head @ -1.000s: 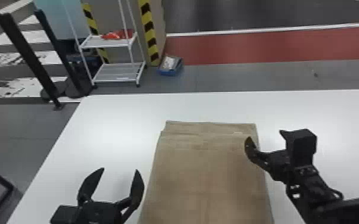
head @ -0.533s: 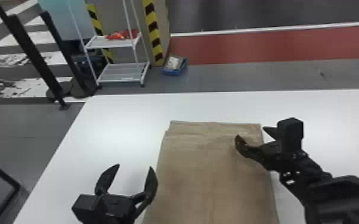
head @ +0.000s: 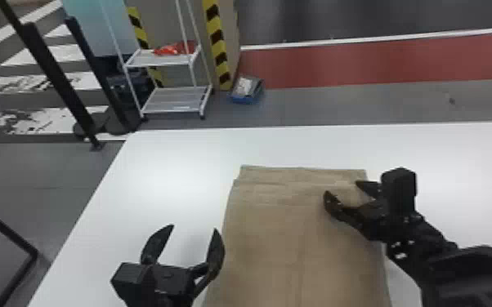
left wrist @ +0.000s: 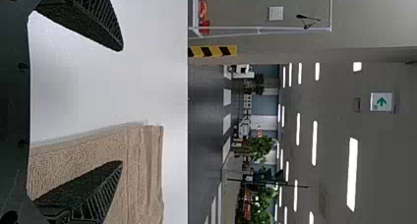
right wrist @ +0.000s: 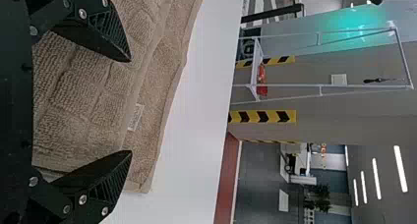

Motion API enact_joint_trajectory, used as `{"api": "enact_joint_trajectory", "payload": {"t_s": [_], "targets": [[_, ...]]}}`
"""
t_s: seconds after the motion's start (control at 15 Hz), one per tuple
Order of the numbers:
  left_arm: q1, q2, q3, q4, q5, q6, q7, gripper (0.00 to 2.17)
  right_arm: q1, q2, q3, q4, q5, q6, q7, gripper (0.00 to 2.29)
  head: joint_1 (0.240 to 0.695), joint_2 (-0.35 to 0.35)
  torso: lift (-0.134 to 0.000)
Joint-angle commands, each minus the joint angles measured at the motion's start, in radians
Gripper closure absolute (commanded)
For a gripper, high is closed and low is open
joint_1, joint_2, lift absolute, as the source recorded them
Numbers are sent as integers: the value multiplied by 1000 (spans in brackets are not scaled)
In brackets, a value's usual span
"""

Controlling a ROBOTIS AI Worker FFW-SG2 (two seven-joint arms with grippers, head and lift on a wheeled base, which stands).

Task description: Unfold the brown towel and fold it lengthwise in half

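Your right hand [head: 342, 188], wide open and empty, is at the far right part of the brown towel [head: 273, 245]. Your left hand [head: 193, 228], also wide open and empty, is by its left edge. The towel lies flat on the white worktop [head: 175, 175].

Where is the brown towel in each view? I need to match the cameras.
Head view: brown towel at lower centre, running off the bottom edge.
Left wrist view: behind one finger of the left gripper.
Right wrist view: partly behind both fingers of the right gripper.
Shared landmark: white rack with red item.
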Motion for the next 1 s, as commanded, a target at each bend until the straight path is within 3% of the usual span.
{"api": "enact_joint_trajectory", "payload": {"t_s": [0.0, 0.13, 0.93], "targets": [[0, 2, -5, -2, -1, 3, 0, 46, 13, 0, -1, -15, -2, 0, 1, 289, 695, 209, -120], [2, 3, -10, -2, -3, 6, -2, 46, 22, -2, -2, -31, -11, 3, 1, 407, 695, 208, -120], [-6, 23, -11, 9, 17, 3, 1, 46, 50, -3, -42, -87, -51, 21, -2, 414, 695, 199, -120]]}}
